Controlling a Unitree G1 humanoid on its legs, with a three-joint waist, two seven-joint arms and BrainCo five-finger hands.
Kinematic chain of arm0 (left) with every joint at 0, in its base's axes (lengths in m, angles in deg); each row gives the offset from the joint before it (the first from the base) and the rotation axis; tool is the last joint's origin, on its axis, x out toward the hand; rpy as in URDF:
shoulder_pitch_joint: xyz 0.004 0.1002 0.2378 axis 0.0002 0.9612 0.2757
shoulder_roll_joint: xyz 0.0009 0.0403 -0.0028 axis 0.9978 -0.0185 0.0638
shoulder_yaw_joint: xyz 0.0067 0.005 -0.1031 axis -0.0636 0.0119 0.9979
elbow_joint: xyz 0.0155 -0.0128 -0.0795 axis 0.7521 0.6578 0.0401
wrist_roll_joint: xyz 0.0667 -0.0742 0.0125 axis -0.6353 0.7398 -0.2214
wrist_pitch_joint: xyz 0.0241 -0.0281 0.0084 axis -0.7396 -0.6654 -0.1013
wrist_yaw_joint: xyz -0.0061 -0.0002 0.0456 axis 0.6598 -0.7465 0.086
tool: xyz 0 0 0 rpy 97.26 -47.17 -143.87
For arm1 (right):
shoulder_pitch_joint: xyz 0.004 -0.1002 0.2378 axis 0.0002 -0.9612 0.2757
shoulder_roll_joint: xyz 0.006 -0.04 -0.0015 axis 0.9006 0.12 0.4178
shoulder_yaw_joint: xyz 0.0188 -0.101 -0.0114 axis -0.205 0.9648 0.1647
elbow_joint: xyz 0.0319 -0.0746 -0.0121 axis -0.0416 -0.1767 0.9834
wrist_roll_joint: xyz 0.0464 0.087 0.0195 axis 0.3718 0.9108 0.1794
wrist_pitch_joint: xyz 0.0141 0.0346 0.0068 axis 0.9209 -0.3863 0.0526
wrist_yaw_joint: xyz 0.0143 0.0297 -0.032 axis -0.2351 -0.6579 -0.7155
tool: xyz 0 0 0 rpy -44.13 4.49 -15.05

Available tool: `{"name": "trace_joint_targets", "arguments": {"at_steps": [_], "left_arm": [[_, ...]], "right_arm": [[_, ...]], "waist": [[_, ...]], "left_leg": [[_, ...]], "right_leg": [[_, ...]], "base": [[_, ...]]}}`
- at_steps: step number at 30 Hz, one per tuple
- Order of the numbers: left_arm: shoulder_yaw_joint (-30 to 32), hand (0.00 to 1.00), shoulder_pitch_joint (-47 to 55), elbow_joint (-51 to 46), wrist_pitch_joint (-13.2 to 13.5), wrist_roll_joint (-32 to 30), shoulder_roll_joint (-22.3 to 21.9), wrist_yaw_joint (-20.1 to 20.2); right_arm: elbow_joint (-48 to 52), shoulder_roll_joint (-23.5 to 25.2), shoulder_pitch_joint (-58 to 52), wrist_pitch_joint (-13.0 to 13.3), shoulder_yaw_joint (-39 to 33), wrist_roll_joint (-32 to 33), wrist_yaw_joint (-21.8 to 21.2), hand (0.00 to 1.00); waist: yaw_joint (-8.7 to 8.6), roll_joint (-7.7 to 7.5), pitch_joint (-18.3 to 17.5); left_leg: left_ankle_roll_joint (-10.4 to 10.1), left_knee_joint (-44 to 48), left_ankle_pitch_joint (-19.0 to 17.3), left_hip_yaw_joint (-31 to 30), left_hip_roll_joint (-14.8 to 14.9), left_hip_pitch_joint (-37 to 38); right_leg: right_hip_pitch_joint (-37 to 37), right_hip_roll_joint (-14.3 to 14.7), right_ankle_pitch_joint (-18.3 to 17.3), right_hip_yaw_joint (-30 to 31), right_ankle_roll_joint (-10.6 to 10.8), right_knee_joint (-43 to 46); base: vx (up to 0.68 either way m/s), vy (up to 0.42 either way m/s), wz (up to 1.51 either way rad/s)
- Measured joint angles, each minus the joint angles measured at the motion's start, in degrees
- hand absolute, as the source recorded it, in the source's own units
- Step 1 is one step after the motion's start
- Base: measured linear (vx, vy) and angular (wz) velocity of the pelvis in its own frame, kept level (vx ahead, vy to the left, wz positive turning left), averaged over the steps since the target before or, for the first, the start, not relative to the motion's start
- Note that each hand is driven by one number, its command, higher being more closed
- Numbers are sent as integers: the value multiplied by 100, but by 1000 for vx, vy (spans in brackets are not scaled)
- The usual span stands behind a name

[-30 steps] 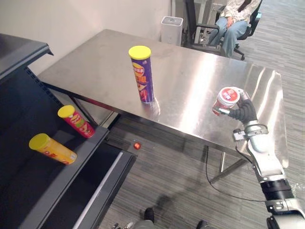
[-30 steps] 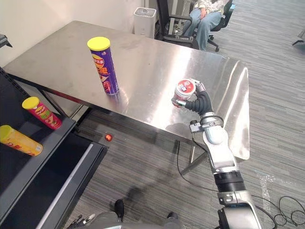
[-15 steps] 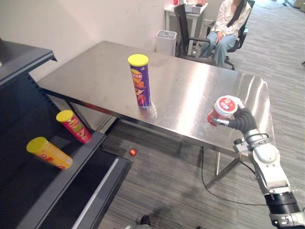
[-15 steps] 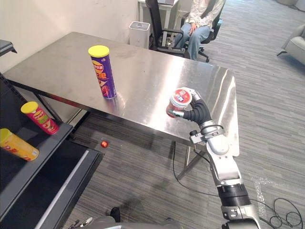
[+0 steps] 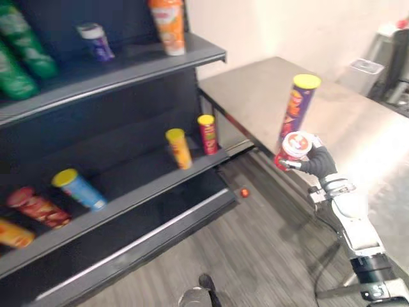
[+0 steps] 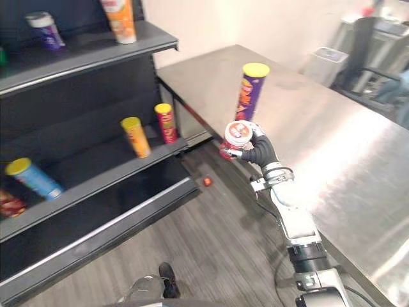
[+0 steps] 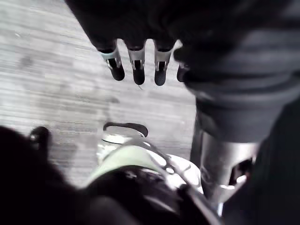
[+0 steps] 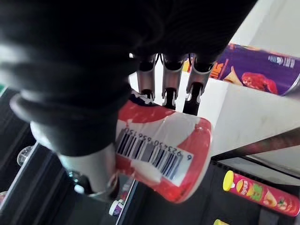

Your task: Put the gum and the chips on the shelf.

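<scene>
While our left robot hand (image 7: 137,70) hangs over the floor (image 5: 255,256) with its fingers loose and holding nothing, the work falls to the right arm. Farthest left stands the shelf (image 5: 135,182). Its middle board has a bare stretch between a blue can (image 5: 80,189) and a yellow can (image 5: 179,148), with a red can (image 5: 207,134) just beside the yellow one. To the right of that, across a gap of floor, our right robot hand (image 5: 317,161) is curled round the gum (image 5: 293,148). Its fingers wrap over the tub's side, and it holds the tub in the air, off the tabletop (image 5: 255,89). The tub is tilted, with the lid up and towards our head and the base lower and to the left. We judge the coming move to be a carry leftwards, from where the hand is now across to that bare stretch of board. Just behind the gum and to its right, the chips (image 5: 297,105) stand upright on the tabletop near its shelf-side edge. Nothing touches them, and they are nearer our right arm than our left.
</scene>
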Motion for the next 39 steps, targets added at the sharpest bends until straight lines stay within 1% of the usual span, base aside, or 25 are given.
{"name": "trace_joint_targets", "arguments": {"at_steps": [1,2,3,4,5,8,9,12,14,15,16,17,18,19,20,21,24,25,26,28,32,35,37,38,39], "left_arm": [[-1,0,101,10,1,-5,-47,2],[-10,0,188,98,4,-26,-76,20],[-13,0,186,143,19,-172,-74,39],[-12,0,183,161,21,-222,-71,41],[-12,0,193,160,48,-257,-68,42],[-20,0,234,166,159,-389,36,64],[-74,0,225,166,158,-356,75,84],[-141,0,223,165,190,-323,88,88],[-174,0,210,158,253,-338,128,87],[-224,0,173,153,255,-345,169,87],[-314,0,157,90,237,-345,216,81],[-535,0,116,59,160,-375,301,108],[-592,0,104,55,98,-375,371,111],[-584,0,52,39,-28,-366,406,170],[-585,0,39,39,-68,-368,421,203],[-587,0,3,42,-177,-372,436,223],[-597,0,-44,53,-389,-365,442,203],[-602,0,-46,53,-426,-349,453,212],[-618,0,-33,45,-512,-318,468,244],[-616,0,-8,40,-540,-227,466,266],[-444,0,18,-43,-540,84,424,267],[-436,0,49,-52,-597,57,418,268],[-389,0,78,-64,-595,23,414,303],[-383,0,77,-62,-595,11,413,316],[-344,0,71,-44,-592,-46,382,286]], "right_arm": [[8,-19,-45,10,-28,1,-1,100],[9,-42,-148,19,-136,4,1,100],[12,-41,-178,15,-142,4,-11,100],[18,-26,-189,15,-133,4,-17,100],[24,-2,-240,15,-134,5,-20,100],[60,8,-269,51,-169,6,-16,100],[59,23,-310,112,-223,6,-11,100],[46,26,-346,144,-268,1,-10,100],[41,26,-352,248,-293,2,-16,100],[35,27,-371,279,-361,2,-11,100],[34,31,-413,324,-402,4,20,100],[39,62,-536,372,-447,5,34,100],[51,77,-612,373,-468,4,38,100],[79,112,-777,373,-514,3,59,100],[110,121,-834,373,-535,3,76,100],[236,124,-931,373,-585,1,131,100],[262,125,-989,375,-615,-1,248,100],[263,126,-995,376,-622,0,251,100],[272,126,-994,382,-668,-2,254,100],[285,126,-938,433,-823,0,254,100],[282,159,-651,467,-841,10,246,100],[254,168,-556,447,-834,16,241,100],[246,168,-546,405,-806,16,223,100],[245,167,-540,380,-805,16,209,100],[186,182,-528,308,-781,17,182,100]], "waist": [[-26,68,-40],[-24,121,-83],[18,112,-96],[13,88,-101],[5,-50,-118],[-15,-147,-225],[-16,-184,-219],[1,-186,-223],[0,-220,-210],[1,-222,-207],[-28,-205,-207],[-106,-195,-179],[-139,-194,-157],[-176,-218,-145],[-175,-227,-144],[-179,-240,-130],[-221,-210,-102],[-235,-214,-98],[-244,-226,-93],[-191,-231,-95],[-17,-261,-130],[-9,-267,-143],[-12,-297,-174],[-14,-299,-177],[-14,-254,-201]], "left_leg": [[-109,-97,158,12,-2,97],[-341,-441,226,-74,-86,154],[-343,-605,318,-82,-162,132],[-335,-688,355,-115,-207,132],[-320,-901,451,-196,-328,144],[-265,-1444,669,-364,-612,268],[-240,-1506,673,-490,-718,270],[-132,-1509,555,-643,-895,266],[-63,-1510,383,-831,-1081,261],[-1,-1509,337,-980,-1158,255],[5,-1509,310,-1173,-1186,248],[17,-1507,301,-1519,-1172,244],[42,-1507,284,-1695,-1157,246],[47,-1506,281,-2030,-1178,252],[47,-1506,281,-2135,-1207,257],[48,-1508,280,-2419,-1322,261],[40,-1501,265,-2774,-1429,276],[22,-1501,253,-2820,-1434,276],[-27,-1500,220,-2835,-1431,285],[-49,-1477,212,-2825,-1431,307],[-124,-1467,215,-2828,-1434,373],[-124,-1465,221,-2825,-1470,365],[-98,-1466,255,-2807,-1572,367],[-89,-1467,266,-2805,-1595,369],[-145,-1469,322,-2809,-1571,368]], "right_leg": [[-9,15,20,-51,35,14],[-50,19,72,-150,102,45],[-99,-2,157,-197,163,46],[-92,-6,184,-246,183,57],[-80,-37,236,-348,211,70],[-95,-190,240,-434,219,264],[-106,-350,239,-433,218,506],[-179,-718,228,-422,198,1070],[-281,-1101,225,-390,149,1724],[-467,-1384,279,-147,-304,2334],[-749,-1493,356,359,-915,2874],[-1117,-1283,88,1309,-857,3303],[-1248,-1067,-71,1683,-742,3376],[-1530,-637,-373,2371,-557,3356],[-1631,-480,-461,2589,-511,3295],[-1904,-174,-570,3087,-374,3001],[-2182,181,-530,3817,-309,2328],[-2192,211,-493,3899,-251,2198],[-2174,259,-403,4048,-105,1904],[-2095,274,-308,4079,46,1490],[-1738,450,-249,3944,32,681],[-1487,586,-239,3929,19,305],[-1309,589,7,3950,-118,229],[-1264,588,97,3957,-109,220],[-1263,608,117,3961,-120,220]], "base": [[27,131,56],[14,146,40],[6,139,36],[-7,83,32],[7,94,37],[12,111,41],[33,117,46],[52,130,35],[55,141,46],[62,158,63],[69,173,95],[54,114,99],[74,61,138],[75,20,113],[104,13,139],[78,3,97],[107,22,103],[108,29,117],[123,24,108],[159,14,88],[141,-23,17],[81,-65,-4],[58,-110,-2],[34,-107,-1],[18,-92,0]]}}
